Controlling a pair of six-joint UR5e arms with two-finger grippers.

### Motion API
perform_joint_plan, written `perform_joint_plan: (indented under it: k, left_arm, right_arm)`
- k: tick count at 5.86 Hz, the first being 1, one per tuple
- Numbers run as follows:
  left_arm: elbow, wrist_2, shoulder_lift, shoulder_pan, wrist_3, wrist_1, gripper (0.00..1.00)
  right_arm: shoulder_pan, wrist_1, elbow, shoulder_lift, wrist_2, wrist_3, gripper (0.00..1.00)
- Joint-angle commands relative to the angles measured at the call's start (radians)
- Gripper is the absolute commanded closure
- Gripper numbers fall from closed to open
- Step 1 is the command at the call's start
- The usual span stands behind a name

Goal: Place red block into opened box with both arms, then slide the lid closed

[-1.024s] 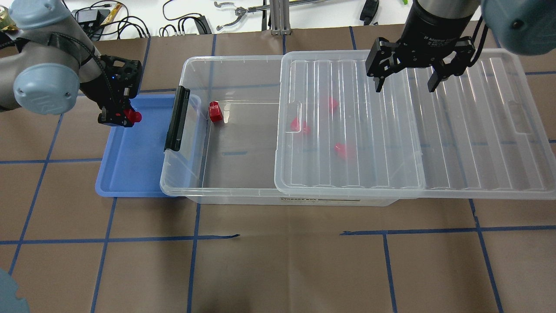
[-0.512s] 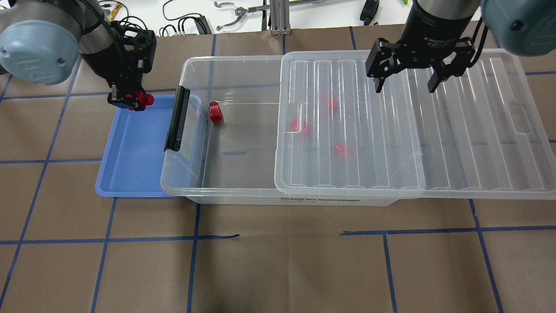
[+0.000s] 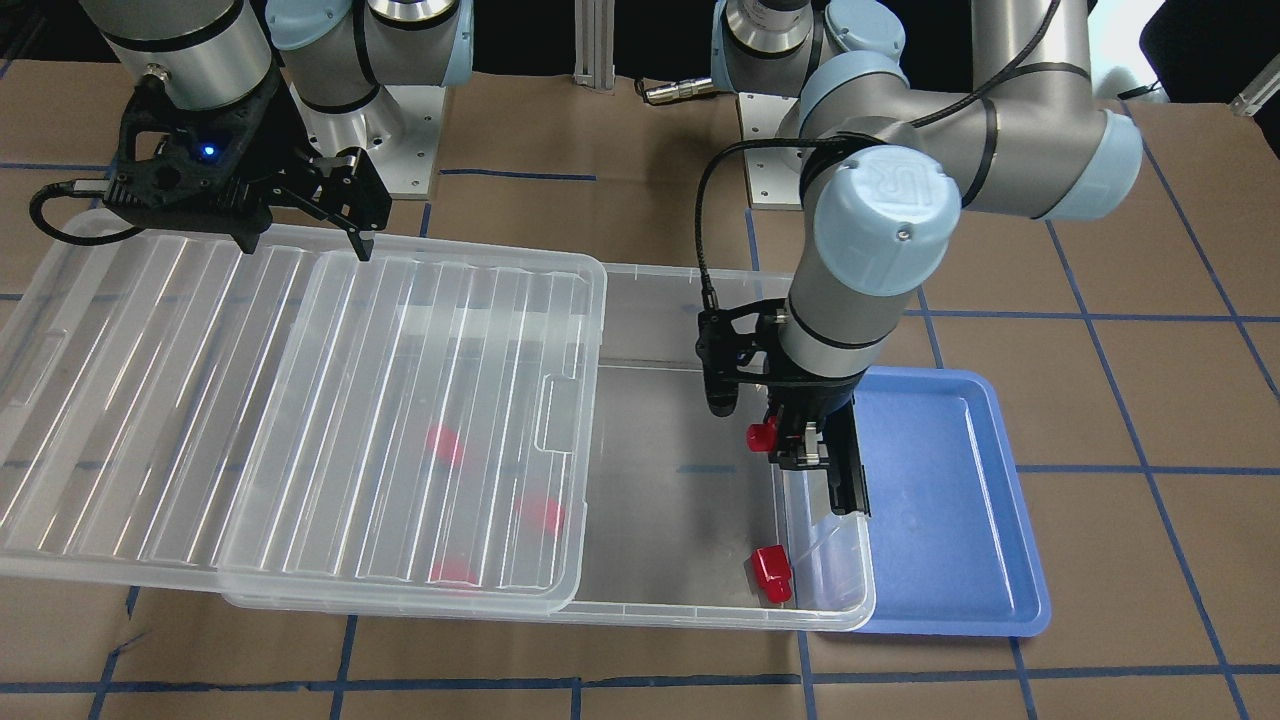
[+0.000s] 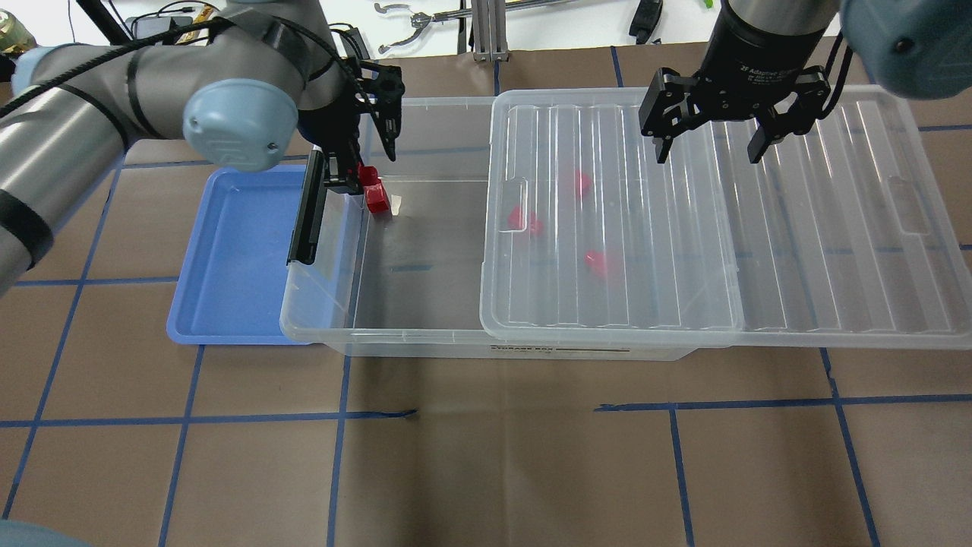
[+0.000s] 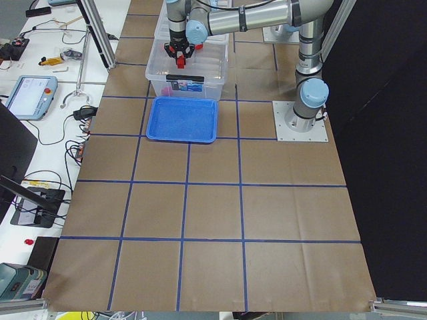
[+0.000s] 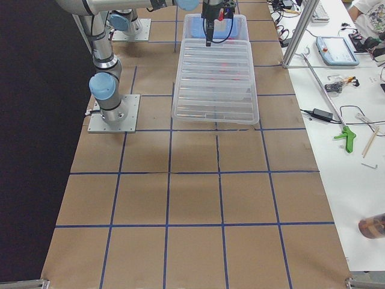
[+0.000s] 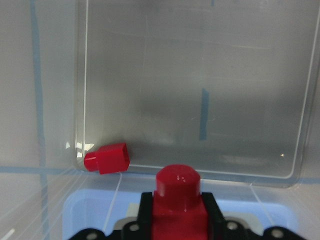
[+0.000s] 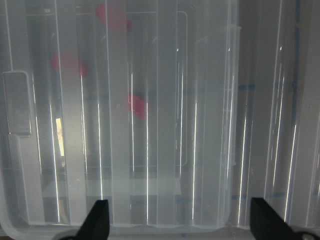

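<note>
Left gripper (image 4: 351,173) is clamped on the red block (image 4: 367,175), at the latch end of the box (image 4: 410,339); overhead, this block seems to touch a second red block (image 4: 376,199) lying on the box floor; the front-facing view separates them, with the held block (image 3: 762,435) raised above the floor and the lying one (image 3: 771,572) in the corner by the short wall; I read the height only from that view; the left wrist camera adds that the held block (image 7: 178,192) points its round stub out past the fingers, over the short wall, with the lying block (image 7: 107,158) beyond it on its side; the blue tray (image 4: 235,266) lies just outside the black latch bar (image 4: 307,213); the lid (image 4: 645,266) covers the box's other half and overhangs its far end; three more red blocks (image 4: 524,219) show blurred beneath it; right gripper (image 4: 708,156) hangs spread wide, holding nothing, over the lid's robot-side edge; the right wrist view shows both fingertips (image 8: 100,220) apart above the ribs; I cannot tell whether they touch
</note>
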Motion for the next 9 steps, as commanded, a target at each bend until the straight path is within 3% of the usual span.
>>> perform_joint_plan:
  k: [1, 3, 5, 6, 9]
  left_arm:
    - [-0.07, -0.004, -0.025, -0.033, -0.02, 0.038, 0.8]
    - [-0.181, -0.022, -0.075, -0.034, -0.02, 0.204, 0.8]
    - [-0.204, -0.022, -0.138, -0.037, -0.046, 0.262, 0.79]
    - [-0.203, -0.016, -0.152, -0.037, -0.045, 0.283, 0.74]
    - [-0.182, -0.024, -0.139, -0.037, -0.049, 0.273, 0.02]
  right_arm:
    - [0.0, 0.0, 0.0, -0.002, 0.0, 0.0, 0.0]
    - [0.0, 0.0, 0.002, 0.0, 0.0, 0.0, 0.0]
    - [0.0, 0.0, 0.002, 0.0, 0.0, 0.0, 0.0]
    - [0.0, 0.0, 0.002, 0.0, 0.0, 0.0, 0.0]
    - [-0.001, -0.001, 0.002, 0.0, 0.0, 0.0, 0.0]
